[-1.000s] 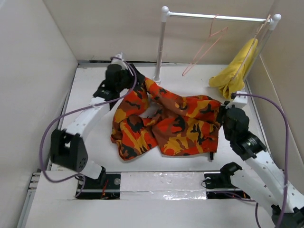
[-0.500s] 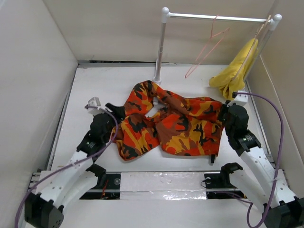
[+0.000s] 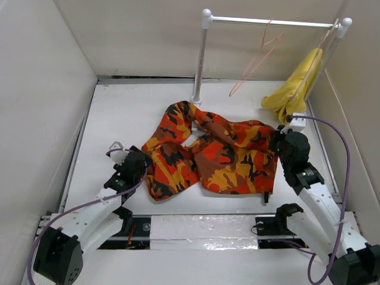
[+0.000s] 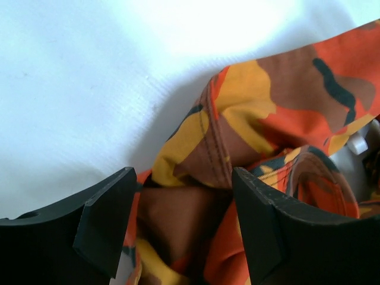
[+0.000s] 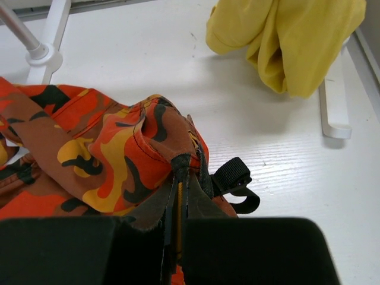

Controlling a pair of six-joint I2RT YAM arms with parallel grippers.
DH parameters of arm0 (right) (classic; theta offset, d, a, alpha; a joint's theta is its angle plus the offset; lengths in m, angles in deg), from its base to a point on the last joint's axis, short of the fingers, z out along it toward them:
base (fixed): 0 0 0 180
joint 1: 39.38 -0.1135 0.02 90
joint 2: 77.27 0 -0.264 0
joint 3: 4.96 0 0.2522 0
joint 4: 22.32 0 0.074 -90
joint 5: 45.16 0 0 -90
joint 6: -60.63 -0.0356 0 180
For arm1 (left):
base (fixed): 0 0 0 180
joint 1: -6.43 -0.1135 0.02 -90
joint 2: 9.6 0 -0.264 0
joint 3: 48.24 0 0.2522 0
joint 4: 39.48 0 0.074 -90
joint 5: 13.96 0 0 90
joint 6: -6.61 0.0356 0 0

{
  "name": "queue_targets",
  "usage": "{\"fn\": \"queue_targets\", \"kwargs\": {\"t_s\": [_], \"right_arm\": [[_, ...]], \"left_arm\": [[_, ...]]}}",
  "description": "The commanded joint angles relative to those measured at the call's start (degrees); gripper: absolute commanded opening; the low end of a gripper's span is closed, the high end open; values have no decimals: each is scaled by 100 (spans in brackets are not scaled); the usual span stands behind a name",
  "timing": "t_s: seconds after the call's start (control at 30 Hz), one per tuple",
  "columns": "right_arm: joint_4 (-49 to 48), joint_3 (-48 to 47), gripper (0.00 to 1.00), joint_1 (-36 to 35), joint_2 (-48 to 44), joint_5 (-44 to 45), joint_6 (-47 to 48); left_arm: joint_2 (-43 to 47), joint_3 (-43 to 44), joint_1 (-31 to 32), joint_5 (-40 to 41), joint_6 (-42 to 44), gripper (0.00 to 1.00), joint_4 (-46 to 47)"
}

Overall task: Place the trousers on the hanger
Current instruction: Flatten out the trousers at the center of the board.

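Orange-red camouflage trousers [image 3: 219, 155] are lying crumpled on the table [image 3: 127, 110] in the top view; the pink wire hanger [image 3: 256, 59] is hanging from the white rail [image 3: 267, 22], well apart from them. Left wrist view: left gripper [image 4: 184, 219] is gaping, fingers [image 4: 101, 225] straddling a fold of the cloth. Right wrist view: right gripper [image 5: 176, 231] is pinching the trousers' edge, with a yellow cloth [image 5: 291, 41] lying beyond

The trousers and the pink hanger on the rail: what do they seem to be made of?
Trousers: soft woven cloth with a matte finish, possibly cotton. It crumples in loose folds, and stitched seams show in the left wrist view. Hanger: very thin, smooth and salmon-pink. It looks like coated wire, though slim plastic cannot be ruled out at this size.
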Motion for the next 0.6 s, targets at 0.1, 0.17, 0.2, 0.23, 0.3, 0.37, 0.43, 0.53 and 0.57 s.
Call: {"fn": "queue_targets", "kwargs": {"t_s": [0.1, 0.17, 0.2, 0.23, 0.3, 0.37, 0.43, 0.53, 0.57], "right_arm": [[-562, -32, 0, 31, 4, -288, 99], [-606, -24, 0, 31, -5, -332, 99], [-606, -15, 0, 31, -5, -358, 99], [-615, -15, 0, 31, 12, -376, 99], [-615, -24, 0, 31, 30, -385, 99], [-606, -15, 0, 31, 21, -403, 99], [-606, -15, 0, 31, -5, -446, 108], [-615, -24, 0, 31, -49, -473, 82], [-632, -41, 0, 31, -58, -447, 55]], "left_arm": [[-855, 199, -150, -208, 318, 63, 1195], [-1138, 321, -150, -191, 354, 61, 1302], [-1365, 357, -150, -164, 345, 60, 1363], [-1463, 383, -150, -164, 397, 56, 1459], [-1709, 471, -203, -147, 406, 39, 1592], [-1754, 646, -203, -103, 310, 11, 1505], [-1597, 779, -203, -103, 318, 0, 1320], [-991, 1165, -203, -15, 502, 0, 943], [-824, 1427, -203, 3, 695, 0, 829]]}}
